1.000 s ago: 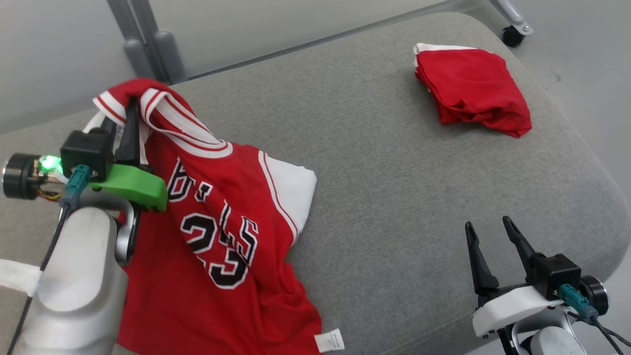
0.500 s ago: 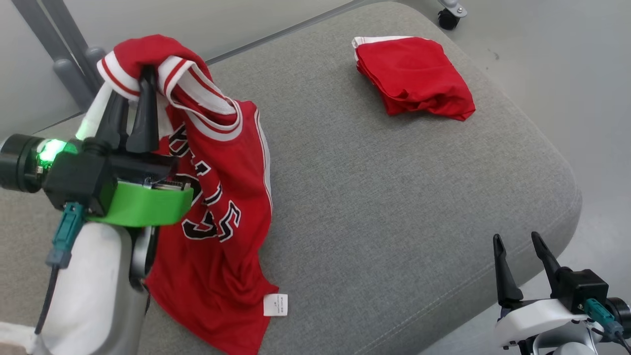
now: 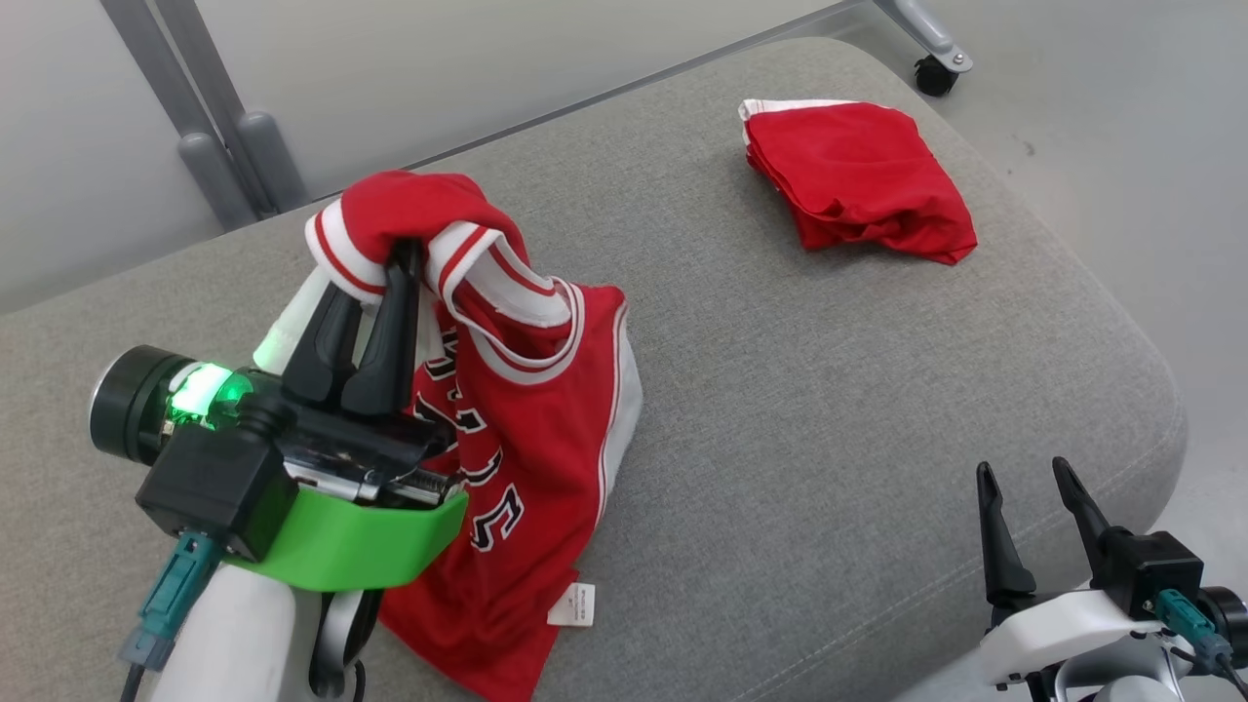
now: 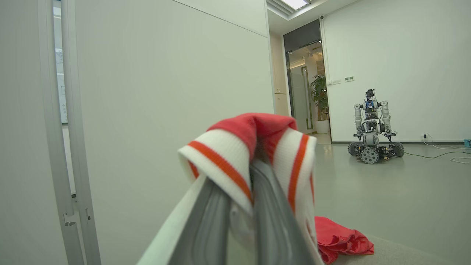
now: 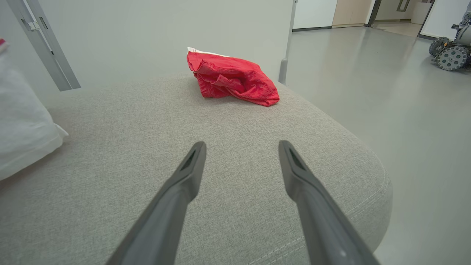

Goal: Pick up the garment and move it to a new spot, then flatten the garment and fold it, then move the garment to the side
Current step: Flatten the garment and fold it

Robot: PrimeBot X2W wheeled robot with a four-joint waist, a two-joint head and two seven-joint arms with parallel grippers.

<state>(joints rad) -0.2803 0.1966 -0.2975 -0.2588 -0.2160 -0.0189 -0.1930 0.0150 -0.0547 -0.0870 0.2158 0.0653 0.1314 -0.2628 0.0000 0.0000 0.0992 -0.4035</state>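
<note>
Head view has the left gripper (image 3: 382, 276) clamped on the striped collar of the red jersey (image 3: 531, 409), holding that end up off the grey cushion (image 3: 780, 390) at the near left. The hem seems to rest on the cushion, though the arm partly hides it. The right gripper (image 3: 1022, 468) hangs empty at the near right, fingers spread apart. A folded red garment (image 3: 858, 180) lies far right. I judge the pick-up underway; placing, flattening, folding and setting aside are all left.

Red jersey (image 3: 546, 429), centre left: white-red striped trim, black lettering edged white, white tag. Plain red folded garment (image 3: 858, 175), upper right, white edge. Mottled grey woven surface (image 3: 780, 390). Left pincer (image 3: 380, 283): black, green mount, green glow. Right pincer (image 3: 1022, 468): black, white mount.
</note>
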